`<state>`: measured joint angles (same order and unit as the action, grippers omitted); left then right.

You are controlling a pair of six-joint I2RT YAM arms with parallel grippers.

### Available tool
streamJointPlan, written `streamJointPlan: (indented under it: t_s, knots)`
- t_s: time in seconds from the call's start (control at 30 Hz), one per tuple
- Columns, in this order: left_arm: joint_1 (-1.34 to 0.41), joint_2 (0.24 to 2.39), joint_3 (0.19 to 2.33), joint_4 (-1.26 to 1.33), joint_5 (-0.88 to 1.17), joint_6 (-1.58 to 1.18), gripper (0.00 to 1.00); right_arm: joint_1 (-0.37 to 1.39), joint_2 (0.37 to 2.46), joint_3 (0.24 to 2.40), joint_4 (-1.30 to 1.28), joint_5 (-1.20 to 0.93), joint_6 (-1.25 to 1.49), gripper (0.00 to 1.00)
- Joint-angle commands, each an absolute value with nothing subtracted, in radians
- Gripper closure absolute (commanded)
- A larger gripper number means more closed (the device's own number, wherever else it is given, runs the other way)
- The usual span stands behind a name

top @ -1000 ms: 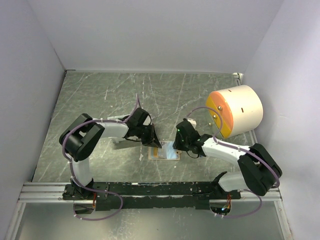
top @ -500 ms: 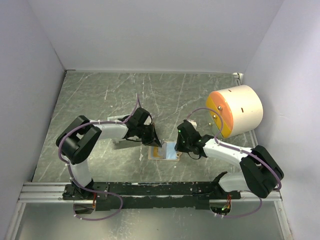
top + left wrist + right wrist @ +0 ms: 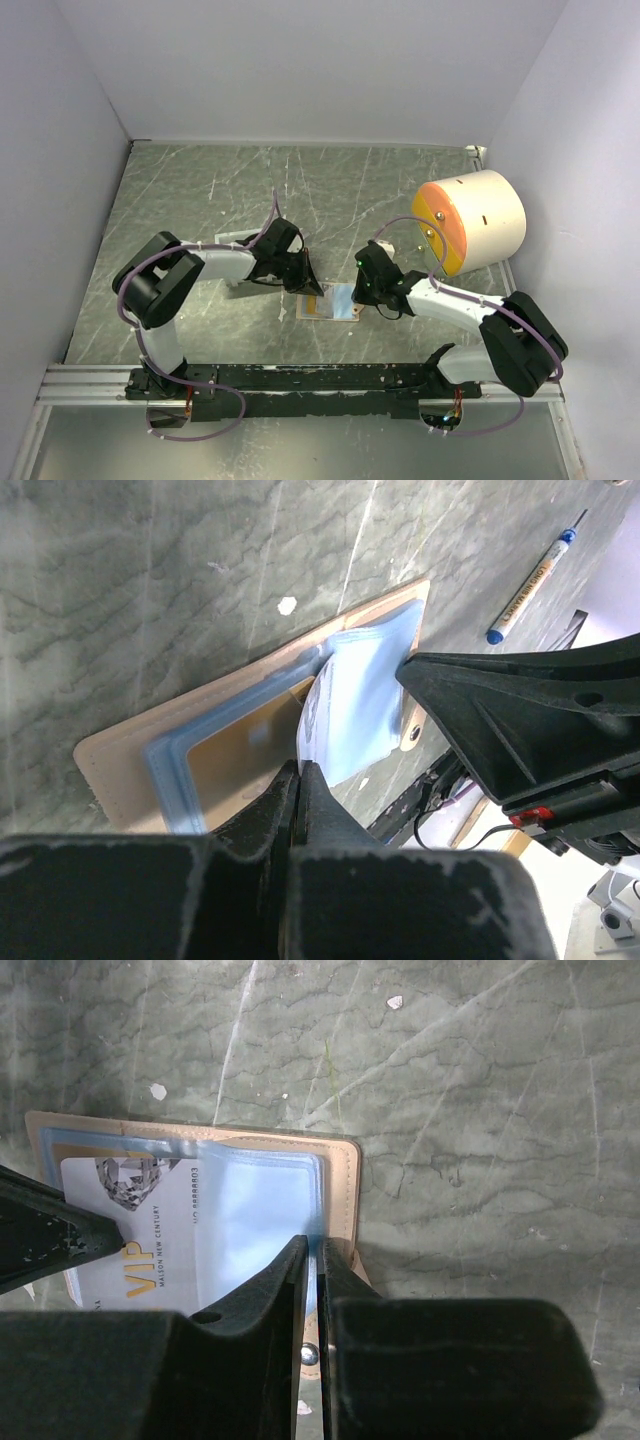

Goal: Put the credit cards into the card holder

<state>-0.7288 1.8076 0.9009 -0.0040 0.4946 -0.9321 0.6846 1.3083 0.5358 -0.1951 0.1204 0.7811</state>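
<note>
The tan card holder (image 3: 314, 309) lies open and flat between the two arms, its clear bluish sleeves facing up (image 3: 110, 765) (image 3: 345, 1190). A white card (image 3: 130, 1230) printed VIP lies partly inside a sleeve (image 3: 345, 715). My left gripper (image 3: 297, 770) is shut on that card's near edge, at the holder's left side (image 3: 314, 288). My right gripper (image 3: 315, 1245) pinches the right edge of the clear sleeve, its jaws all but together (image 3: 360, 297). A gold card shows in the holder's left sleeve.
A blue-capped white pen (image 3: 530, 590) lies on the marble table beyond the holder. A big cream drum with an orange and yellow face (image 3: 475, 222) stands at the right. A pale flat piece (image 3: 238, 289) shows under the left arm. Walls enclose the table.
The right gripper's jaws have drawn together on the sleeve edge and the arm has eased slightly left. The left arm and its card have barely moved.
</note>
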Motion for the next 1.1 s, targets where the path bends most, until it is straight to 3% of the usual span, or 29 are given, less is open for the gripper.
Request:
streamJointPlan:
  t_s: [0.0, 0.7, 0.77, 0.9, 1.07]
  knots:
    - [-0.752, 1.859, 0.897, -0.029, 0.495, -0.907, 0.93, 0.686, 1.322, 0.499, -0.211, 0.12, 0.784, 0.91]
    - [-0.767, 1.89, 0.939, -0.056, 0.466, -0.903, 0.93, 0.686, 1.314, 0.489, -0.209, 0.125, 0.795, 0.93]
    - [-0.767, 1.89, 0.936, -0.06, 0.452, -0.904, 0.93, 0.686, 1.307, 0.499, -0.225, 0.13, 0.792, 0.9]
    - [-0.766, 1.887, 0.929, -0.054, 0.445, -0.902, 0.93, 0.686, 1.256, 0.541, -0.303, 0.14, 0.787, 0.74]
    - [-0.767, 1.871, 0.919, -0.047, 0.442, -0.904, 0.93, 0.688, 1.153, 0.582, -0.378, 0.097, 0.779, 0.74]
